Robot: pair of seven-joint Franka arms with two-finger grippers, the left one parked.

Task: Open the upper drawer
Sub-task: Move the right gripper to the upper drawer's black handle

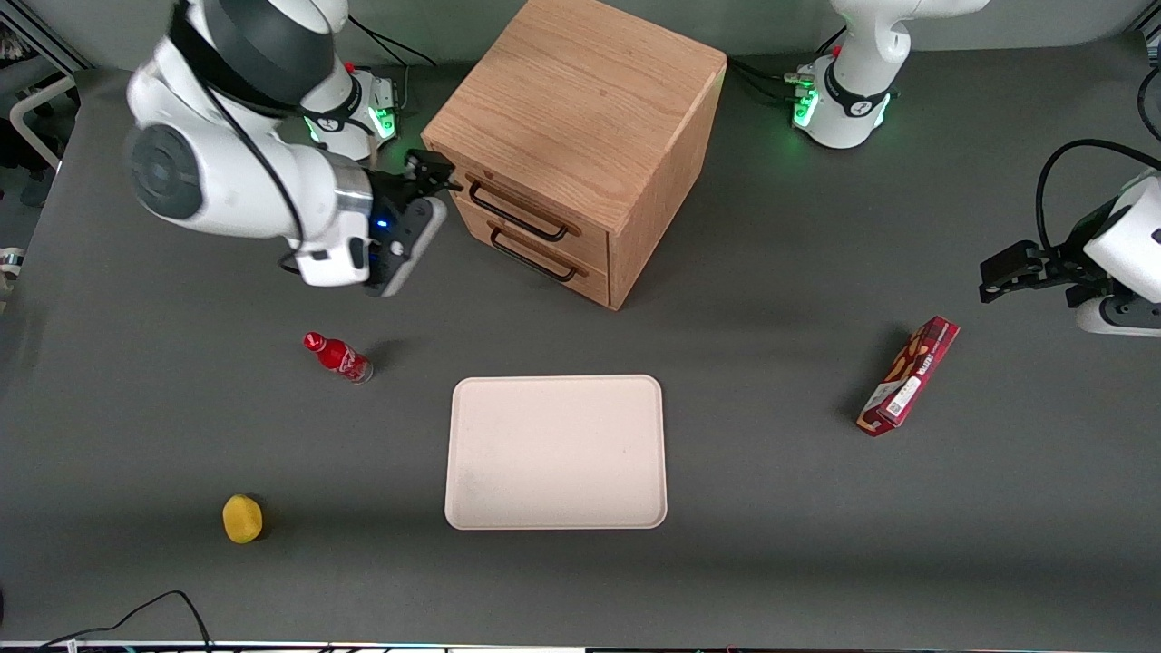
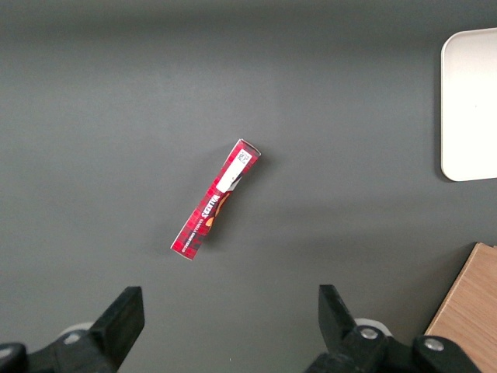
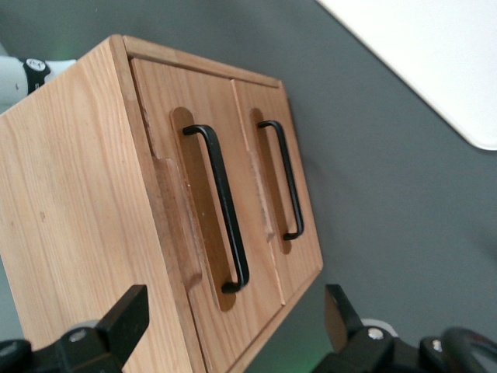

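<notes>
The upper drawer (image 1: pixel 531 204) sits shut in the wooden cabinet (image 1: pixel 580 100), right above the lower drawer (image 1: pixel 544 258) — each has a thin black handle (image 3: pixel 220 206). Your gripper (image 1: pixel 442 175) hangs in front of the cabinet, near the end of the upper handle but not touching it, with its fingers (image 3: pixel 124 318) spread wide. Nearer the camera you have a red bottle (image 1: pixel 337 357), a tray (image 1: pixel 555 452) and a yellow ball (image 1: pixel 242 519). A red box (image 1: pixel 908 375) lies toward the parked arm's end.
</notes>
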